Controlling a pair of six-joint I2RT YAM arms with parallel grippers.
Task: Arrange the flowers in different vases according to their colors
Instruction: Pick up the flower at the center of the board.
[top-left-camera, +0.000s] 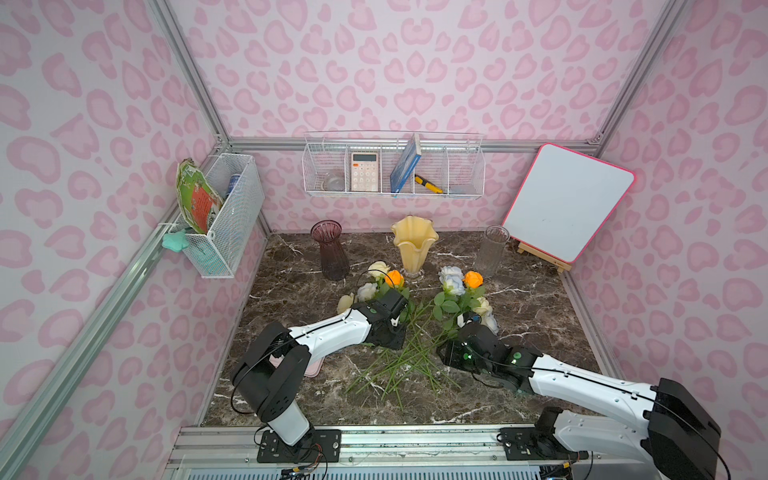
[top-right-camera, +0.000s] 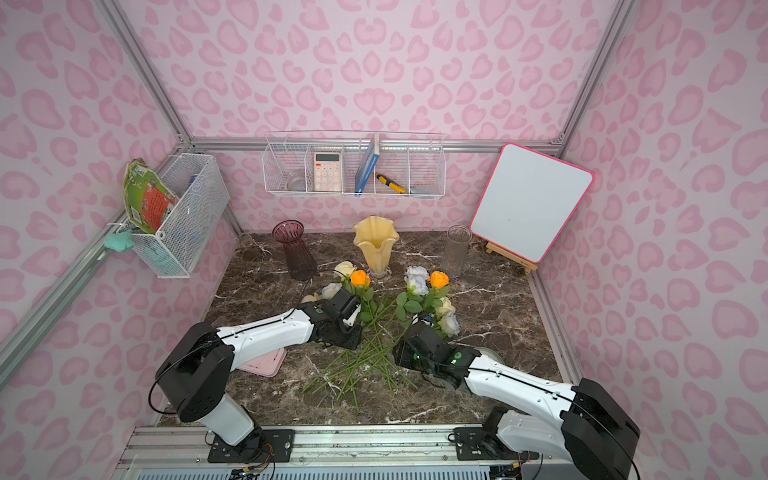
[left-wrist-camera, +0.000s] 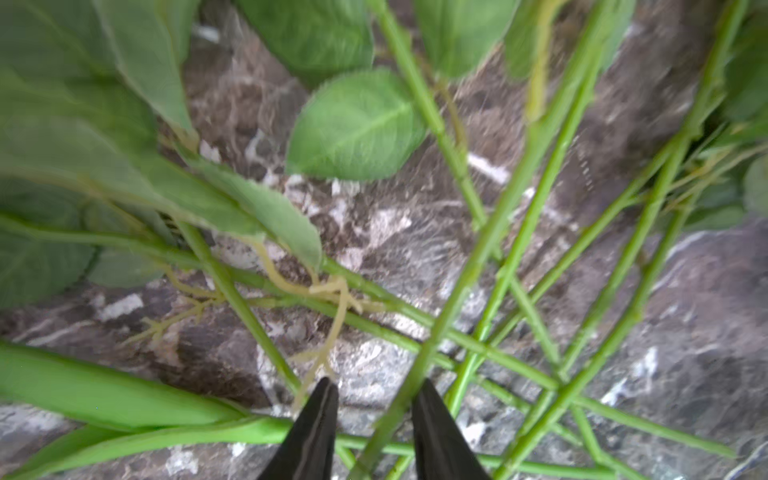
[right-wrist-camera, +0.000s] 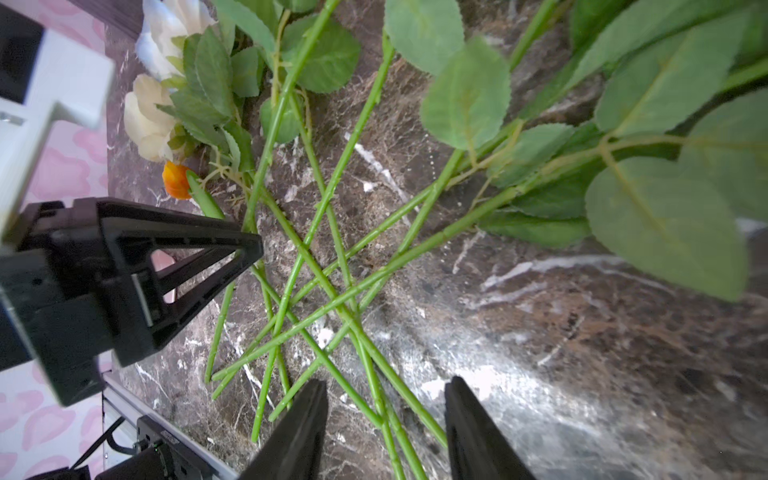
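The flowers lie in a heap mid-table, their green stems crossing. Among them are two orange roses, pale blue-white roses and a cream rose. A small orange tulip bud lies by the left arm. At the back stand the purple vase, yellow vase and clear vase, with nothing in them. My left gripper is down in the stems, its jaws narrow with one stem between them, untouched. My right gripper is open, straddling several stems.
A pink tray lies under the left arm. A whiteboard on an easel leans at the back right. White wire baskets hang on the back and left walls. The two grippers are close together over the stems.
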